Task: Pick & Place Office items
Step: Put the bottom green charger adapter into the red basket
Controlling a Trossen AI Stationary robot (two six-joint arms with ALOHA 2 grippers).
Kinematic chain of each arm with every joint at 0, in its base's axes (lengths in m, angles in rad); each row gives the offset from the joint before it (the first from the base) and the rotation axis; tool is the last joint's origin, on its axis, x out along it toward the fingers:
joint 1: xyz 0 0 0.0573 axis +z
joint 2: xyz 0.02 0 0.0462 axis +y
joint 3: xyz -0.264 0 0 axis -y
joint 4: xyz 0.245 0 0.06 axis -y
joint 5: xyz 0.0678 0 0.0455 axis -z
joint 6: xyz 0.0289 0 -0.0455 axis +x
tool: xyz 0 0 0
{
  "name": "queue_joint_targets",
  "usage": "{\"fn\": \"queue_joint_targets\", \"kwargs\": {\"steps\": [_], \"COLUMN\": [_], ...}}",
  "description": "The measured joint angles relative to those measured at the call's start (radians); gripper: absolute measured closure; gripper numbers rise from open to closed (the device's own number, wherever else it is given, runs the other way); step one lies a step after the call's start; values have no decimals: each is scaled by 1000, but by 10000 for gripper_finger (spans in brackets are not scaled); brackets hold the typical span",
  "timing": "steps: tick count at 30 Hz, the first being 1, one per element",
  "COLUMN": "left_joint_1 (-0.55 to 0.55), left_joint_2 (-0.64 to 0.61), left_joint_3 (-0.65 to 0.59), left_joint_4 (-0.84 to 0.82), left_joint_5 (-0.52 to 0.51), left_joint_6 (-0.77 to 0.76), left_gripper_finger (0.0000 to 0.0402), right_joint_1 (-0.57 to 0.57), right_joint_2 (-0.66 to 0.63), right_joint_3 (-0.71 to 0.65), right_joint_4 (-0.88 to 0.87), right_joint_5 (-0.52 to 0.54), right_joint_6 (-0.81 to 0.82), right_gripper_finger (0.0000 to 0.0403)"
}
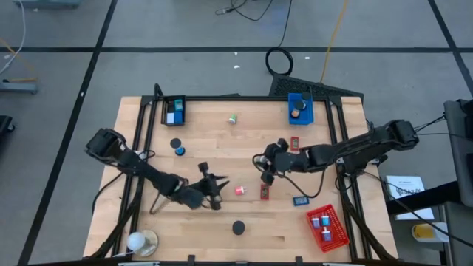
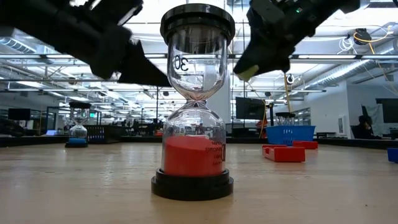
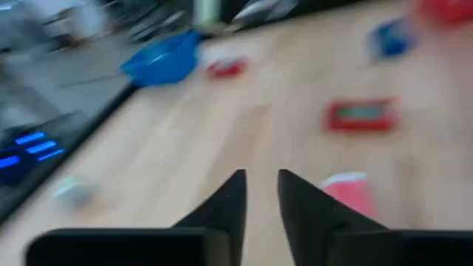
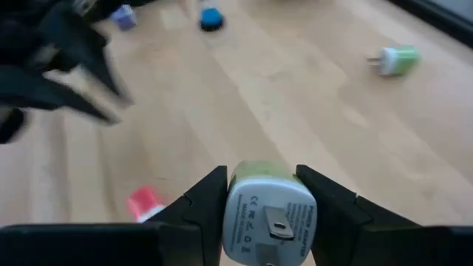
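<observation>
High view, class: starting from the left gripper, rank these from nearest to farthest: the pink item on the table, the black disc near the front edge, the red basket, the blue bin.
1. Pink item, just right of the left gripper.
2. Black disc, toward the front edge.
3. Red basket, front right corner.
4. Blue bin, back right.

The red basket and blue bin are close; the bin looks slightly farther.

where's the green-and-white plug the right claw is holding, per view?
High: plug at table centre, mostly hidden in the right claw.
Low: pale green bit under the upper-right arm.
Left wrist: pale green bit at the top edge, left of centre.
Right wrist: bottom centre, between the fingers.
Shared landmark: pink item.
</observation>
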Motion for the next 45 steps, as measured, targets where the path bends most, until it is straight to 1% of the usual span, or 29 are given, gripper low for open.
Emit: {"fn": "queue_joint_targets", "kwargs": {"steps": [3, 5, 7, 9, 11, 13, 17, 20, 25, 30, 33, 36, 41, 45], "left_joint_1": [48, 96, 154, 206, 242, 257, 265, 273, 287, 288, 288, 288, 288, 288], "left_joint_2": [-1, -2, -2, -2, -2, -2, -2, -2, -1, -1, -1, -1, -1, -1], "left_joint_3": [-120, -178, -206, -213, -223, -228, -232, -232, -232, -232, -232, -232, -232, -232], "left_joint_4": [353, 520, 588, 582, 576, 574, 581, 575, 546, 529, 528, 525, 518, 513], "left_joint_5": [216, 385, 547, 670, 736, 757, 759, 759, 742, 743, 742, 742, 741, 732], "left_joint_6": [98, 108, 51, 3, 17, 45, 112, 144, 134, 119, 118, 112, 99, 101], "left_gripper_finger": [364, 386, 396, 393, 388, 387, 397, 395, 375, 385, 397, 393, 373, 377], "right_joint_1": [7, 11, 15, 15, 15, 19, 36, 66, 165, 285, 372, 466, 623, 734], "right_joint_2": [-12, -9, -9, -10, -11, -20, -20, -20, -2, 1, 0, 1, 3, 35], "right_joint_3": [0, 0, 0, 0, 2, 27, 115, 194, 297, 331, 332, 332, 333, 312], "right_joint_4": [-78, -114, -141, -170, -218, -317, -538, -694, -901, -1036, -1100, -1124, -1119, -1069], "right_joint_5": [7, 5, 2, 1, -22, -30, -63, -98, -161, -246, -305, -355, -361, -373], "right_joint_6": [37, 49, 54, 76, 102, 140, 230, 306, 467, 658, 795, 926, 1131, 1260], "right_gripper_finger": [269, 269, 269, 269, 268, 268, 268, 268, 268, 268, 268, 268, 268, 268]}}
